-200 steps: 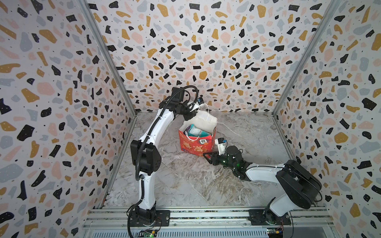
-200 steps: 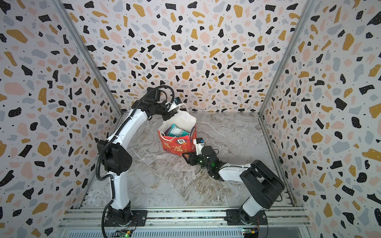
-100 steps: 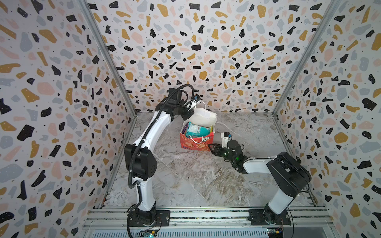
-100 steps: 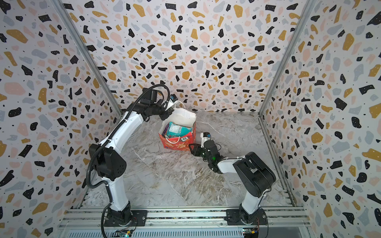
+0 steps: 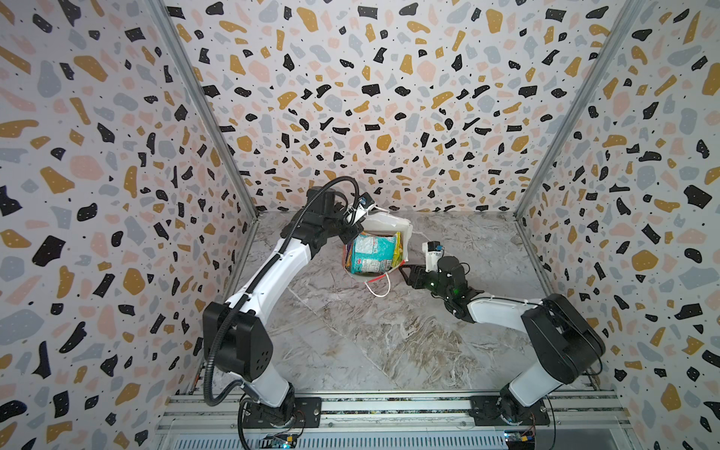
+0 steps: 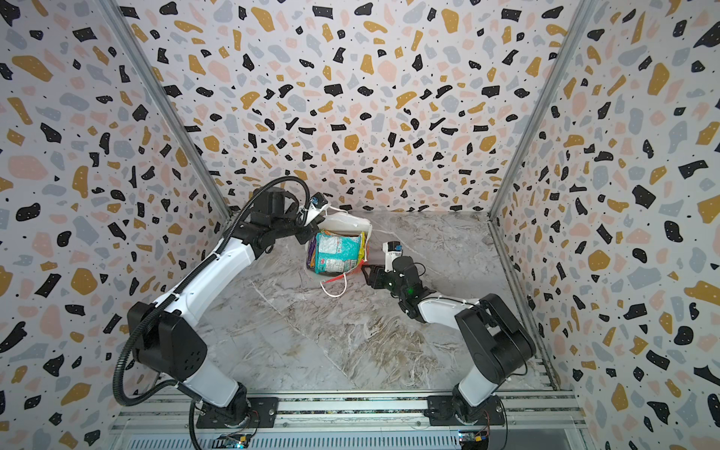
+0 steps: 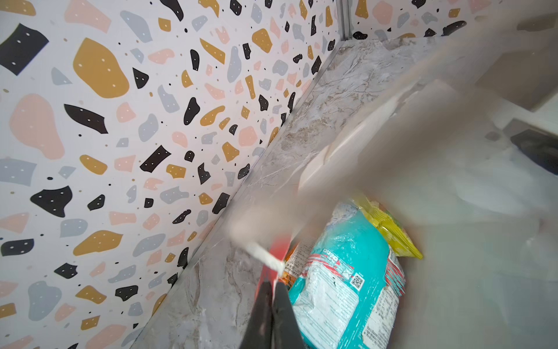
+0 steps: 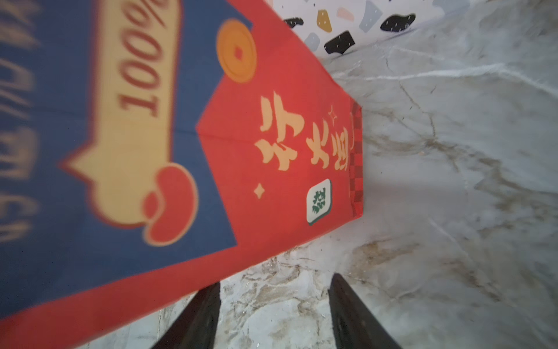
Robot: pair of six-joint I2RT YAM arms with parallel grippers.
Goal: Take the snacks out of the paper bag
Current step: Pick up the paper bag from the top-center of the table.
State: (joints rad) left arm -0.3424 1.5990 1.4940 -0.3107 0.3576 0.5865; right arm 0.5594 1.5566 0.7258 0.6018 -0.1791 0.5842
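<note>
Several snacks (image 5: 370, 253) are exposed in the tilted paper bag (image 5: 385, 226).
Its rim is pinched by the left gripper (image 7: 273, 290), likely for access; the right gripper (image 8: 275, 280) is spread empty alongside.

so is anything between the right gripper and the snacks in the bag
yes, the red side wall of the paper bag. the right gripper is open outside it, well above the table; the snacks lie inside, reachable only through the mouth.

red paper bag (image 8: 287, 151), teal packet (image 5: 372, 253), terrazzo-speckled walls (image 5: 389, 97), grey marbled table (image 5: 370, 331)
</note>
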